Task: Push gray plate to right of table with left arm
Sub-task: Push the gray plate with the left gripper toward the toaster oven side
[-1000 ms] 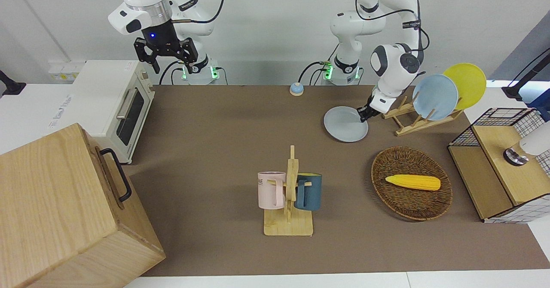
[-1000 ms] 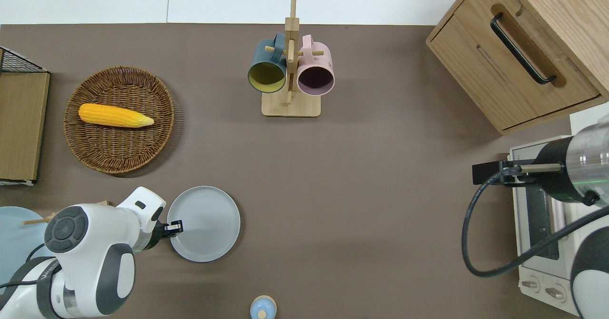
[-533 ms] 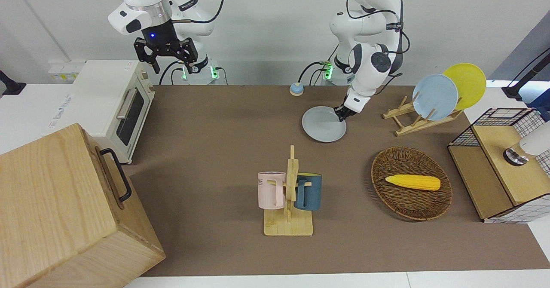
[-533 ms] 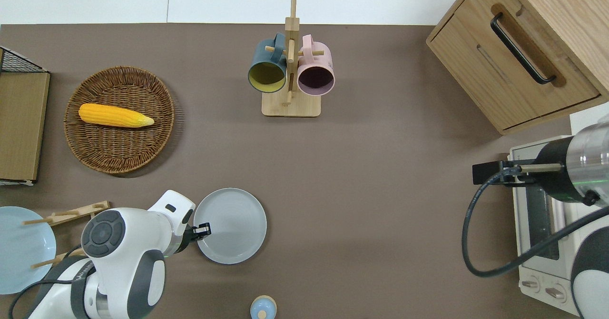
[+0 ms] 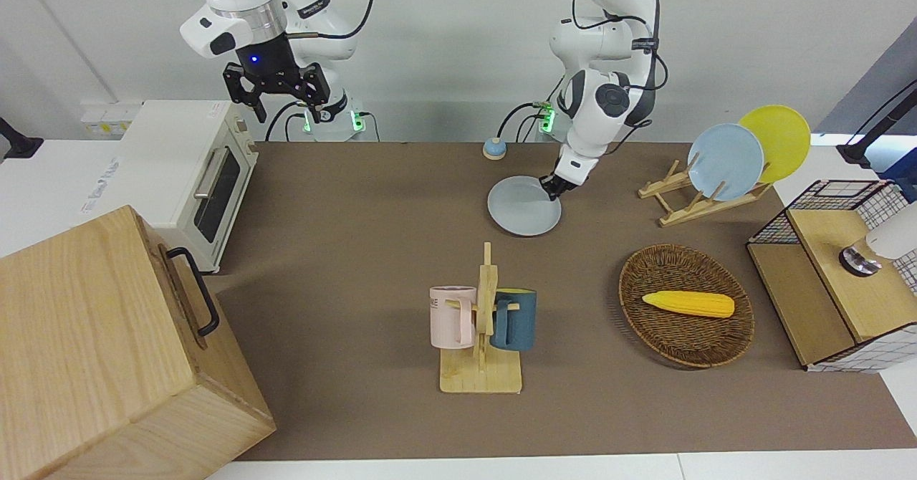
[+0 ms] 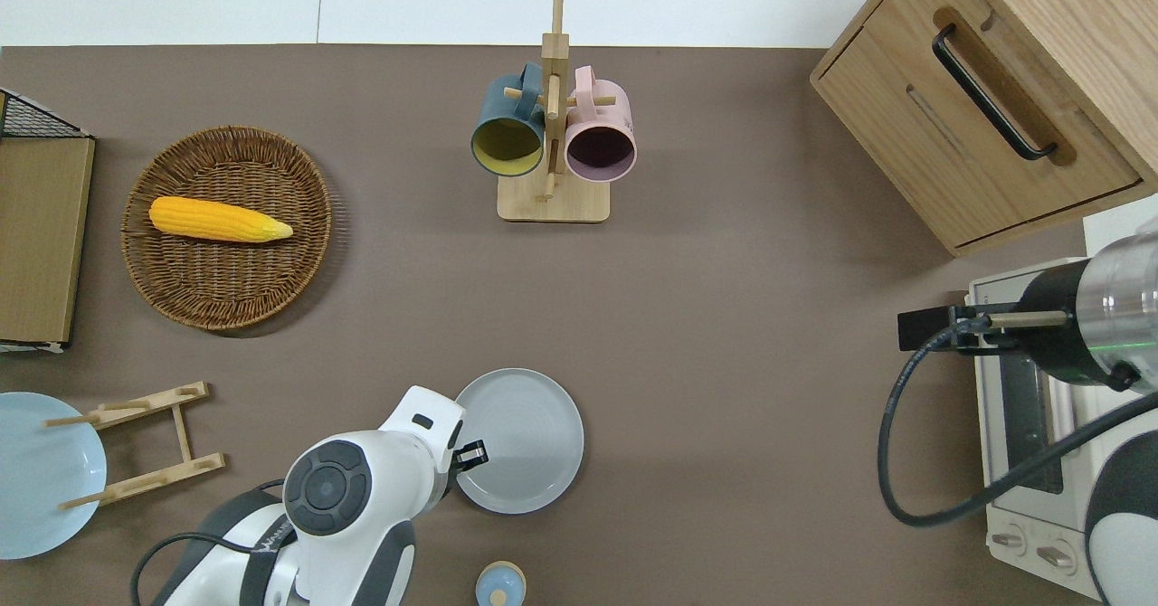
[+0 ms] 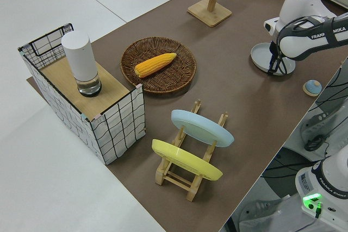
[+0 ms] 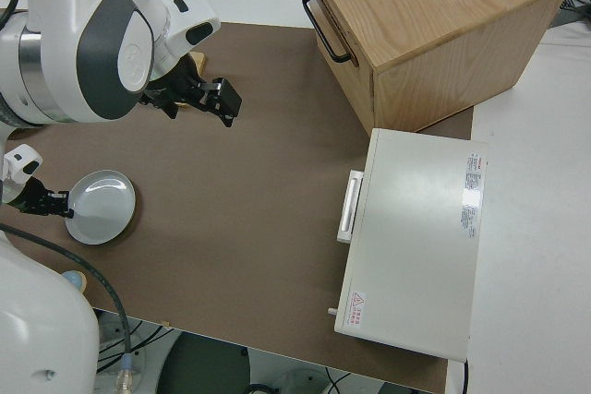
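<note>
The gray plate (image 6: 523,440) lies flat on the desk (image 6: 742,389), on the robots' side of it near the middle. The left claw (image 6: 472,454) touches its rim; its fingers are shut. Bare desk separates plate and toaster oven (image 6: 1022,407). Right arm parked, claw (image 5: 276,87) open.

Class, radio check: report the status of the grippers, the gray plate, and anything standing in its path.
Left gripper low at the gray plate's rim, fingers shut. Right arm parked, right gripper open. Plate flat on the table; toaster oven at the right arm's end.
</note>
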